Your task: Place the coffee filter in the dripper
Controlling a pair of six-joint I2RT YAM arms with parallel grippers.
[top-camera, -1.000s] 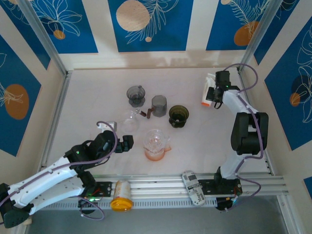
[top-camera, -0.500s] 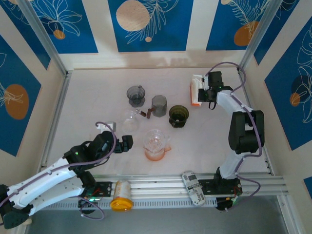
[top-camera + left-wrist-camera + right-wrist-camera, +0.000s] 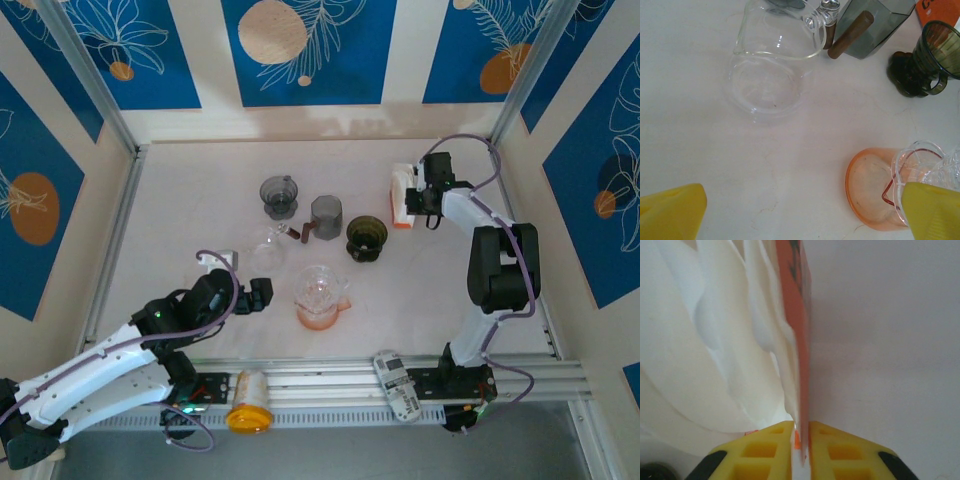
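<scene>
Left gripper (image 3: 262, 296) lower left, jaws spread wide, clear dripper (image 3: 320, 290) on orange base at centre, dark dripper (image 3: 366, 238) up-right of it, white-and-orange coffee filter pack (image 3: 402, 194) upper right, its edge pinched between right gripper (image 3: 420, 196) jaws

This is a robot test cell in a lab: a left arm (image 3: 110, 365) and a right arm (image 3: 500, 270) are bolted to an aluminium rail (image 3: 320, 372) at 6 o'clock of a bare white counter (image 3: 180, 210). Aluminium posts (image 3: 93, 85) and printed blue panels (image 3: 350, 60) wall it in from 9 to 3 o'clock. Coffee ware (image 3: 325, 215) stands staged at the centre.
</scene>
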